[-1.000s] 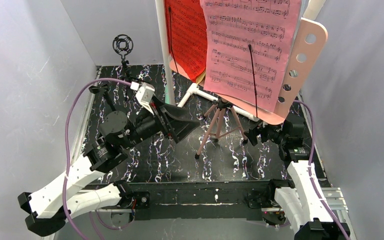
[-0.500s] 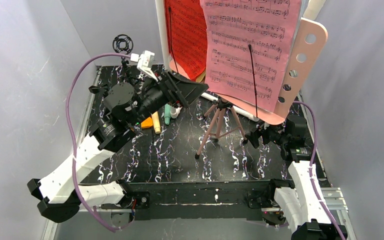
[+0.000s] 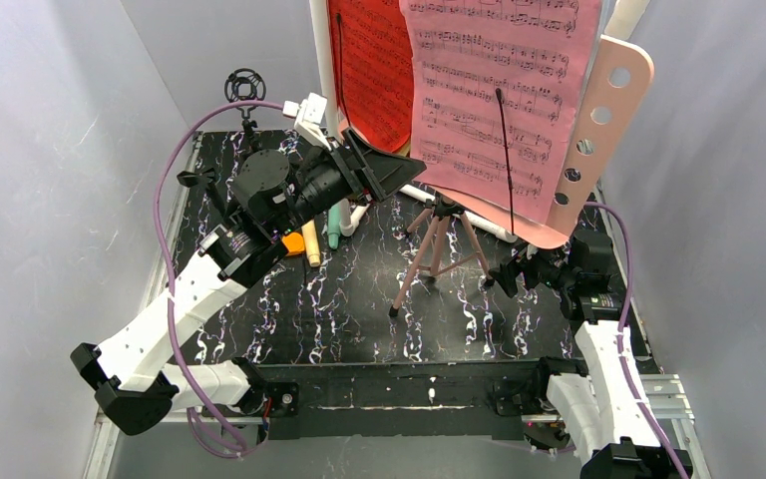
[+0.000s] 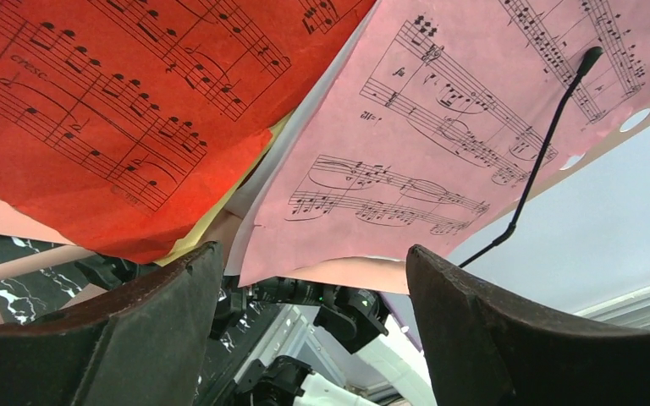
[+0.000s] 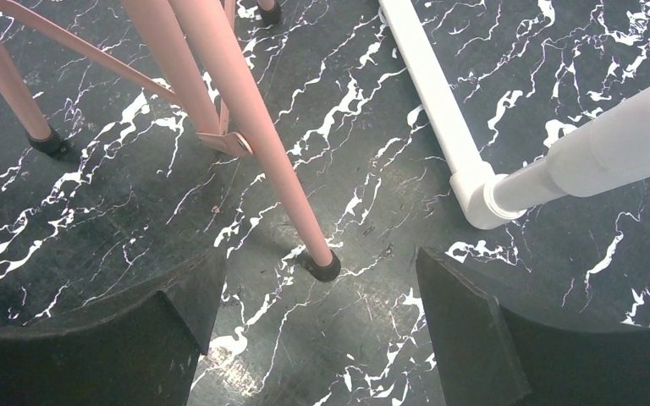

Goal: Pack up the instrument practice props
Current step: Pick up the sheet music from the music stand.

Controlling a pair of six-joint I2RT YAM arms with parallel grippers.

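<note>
The flat pink music stand plate with round punched holes (image 3: 608, 110) is standing on thin pink tripod legs (image 3: 439, 244) in the middle of the black worktop with white marble veins (image 3: 359, 309). A matte pink paper sheet of printed music (image 3: 489, 90) is leaning on this plate, and a thin black wire arm (image 3: 507, 150) is lying across it. Just beside it on the left, a red paper sheet with black notes (image 3: 374, 70) is hanging. In the left wrist view a narrow yellow paper edge (image 4: 220, 211) is showing between the red and pink sheets. The left gripper (image 3: 404, 168) is hovering high at the lower edge of the pink sheet. Its black wedge-shaped fingers (image 4: 135, 338) are spread apart and grasping nothing. A smooth mint-green cylinder microphone (image 3: 333, 228) and a pale yellow one (image 3: 311, 246) are lying side by side on the worktop, partly hidden under the left arm. The right gripper (image 3: 509, 271) is staying low, its fingers (image 5: 491, 338) released. One pink leg with a black rubber foot (image 5: 326, 266) is standing between them, touching neither. A white plastic pipe with an elbow joint (image 5: 474, 190) is lying near.
</note>
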